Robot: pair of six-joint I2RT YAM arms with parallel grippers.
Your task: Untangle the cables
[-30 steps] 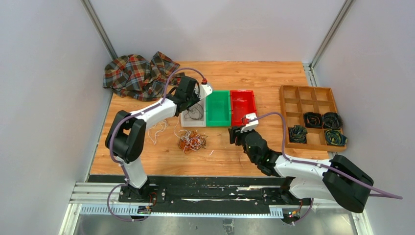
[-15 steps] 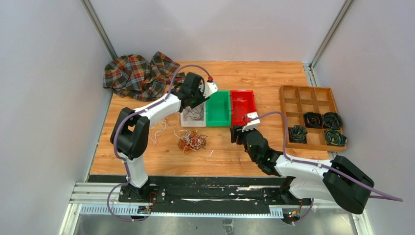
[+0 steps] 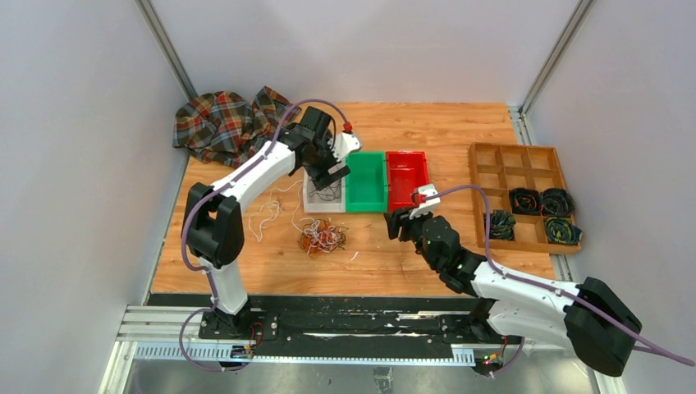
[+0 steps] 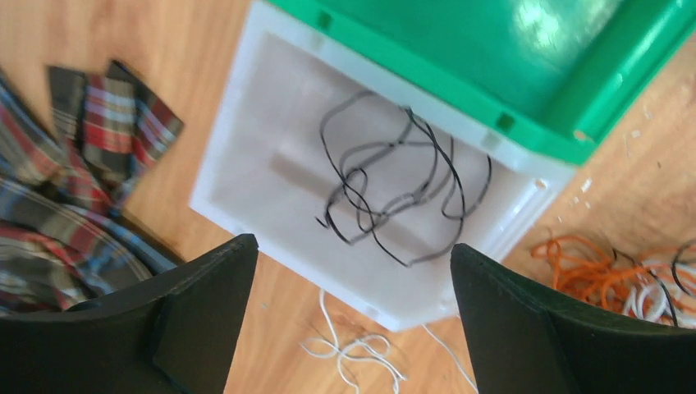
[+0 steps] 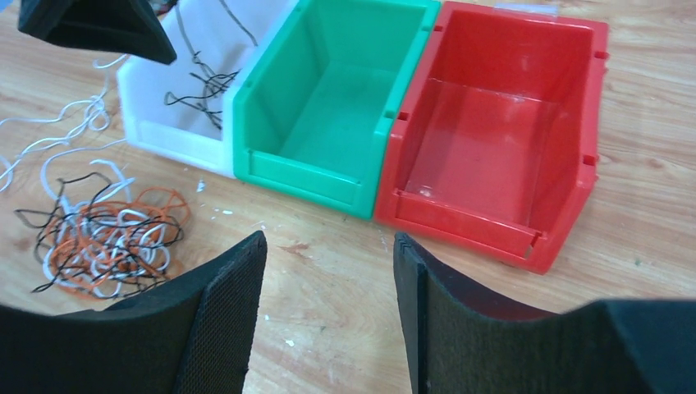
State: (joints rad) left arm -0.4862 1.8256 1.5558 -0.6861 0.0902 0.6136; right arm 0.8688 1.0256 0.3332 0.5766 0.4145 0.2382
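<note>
Cables (image 4: 386, 185), black ones, lie loose inside the white bin (image 4: 246, 131); a tangle (image 5: 103, 238) of orange, white and black strands sits on the bench (image 3: 369, 254) just near of it. Your left end effector (image 4: 351, 246) hangs released over the white bin, gripping nothing. Your right end effector (image 5: 328, 240), jaws apart and empty, sits near of the green bin (image 5: 328, 107) and the red bin (image 5: 492, 139).

The table (image 3: 394, 123) bears a plaid cloth (image 3: 226, 123) at its far-left corner and a wooden tray (image 3: 491, 158) at right. Mid-table a white bin (image 3: 324, 203), green bin (image 3: 366, 182) and red bin (image 3: 408, 176) stand in a row. A cable tangle (image 3: 322, 238) and loose white cables (image 3: 264, 215) lie before them.
</note>
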